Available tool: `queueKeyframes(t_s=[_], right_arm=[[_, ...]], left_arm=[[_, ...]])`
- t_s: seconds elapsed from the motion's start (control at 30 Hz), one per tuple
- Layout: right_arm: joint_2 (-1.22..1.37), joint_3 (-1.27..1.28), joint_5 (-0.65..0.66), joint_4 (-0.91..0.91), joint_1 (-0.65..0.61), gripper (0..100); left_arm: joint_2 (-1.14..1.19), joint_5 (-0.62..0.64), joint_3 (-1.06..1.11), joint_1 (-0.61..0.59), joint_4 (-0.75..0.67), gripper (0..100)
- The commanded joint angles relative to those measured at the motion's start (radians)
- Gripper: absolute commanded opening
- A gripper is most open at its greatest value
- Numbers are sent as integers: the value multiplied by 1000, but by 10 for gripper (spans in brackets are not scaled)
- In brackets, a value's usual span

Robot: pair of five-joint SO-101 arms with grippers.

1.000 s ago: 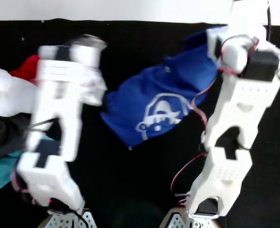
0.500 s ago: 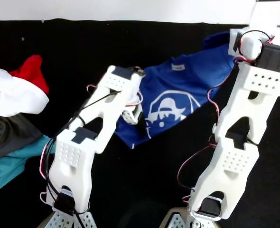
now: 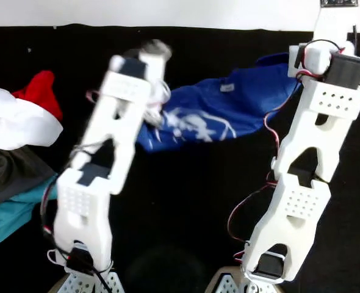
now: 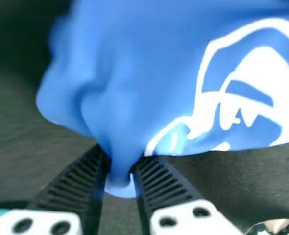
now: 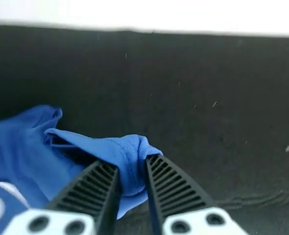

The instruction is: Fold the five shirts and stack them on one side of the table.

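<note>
I swing my left gripper (image 4: 119, 169), pinching the blue shirt (image 3: 229, 113), farther back than before, stretching it toward my right gripper (image 5: 132, 171), clamped on its other end.

a black worktop (image 3: 186, 207) runs across the high view from 9 o'clock to 3 o'clock, its surface matte and dark. beyond its far edge, at 12 o'clock, lies a white strip (image 3: 168, 11), plain and bright. at about 1 o'clock a small dark object (image 3: 338, 3) sits cut off by the frame, too little to identify. the right wrist view shows pale specks (image 5: 214, 104) scattered on the black surface and a shallow crease (image 5: 252, 199).
</note>
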Motion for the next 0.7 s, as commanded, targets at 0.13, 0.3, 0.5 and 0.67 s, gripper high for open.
queueKeyframes(t_s=[0.13,0.3,0.5,0.67], right_arm=[[-278,-139,3,2,-10,5],[-490,-137,3,8,-10,5],[-582,15,-49,65,-12,5],[-576,337,-115,30,-47,5]], left_arm=[[-274,2,-394,-87,137,8],[-504,2,-455,-122,140,8],[-699,-41,-252,-148,140,8],[-699,-190,162,-168,124,8]])
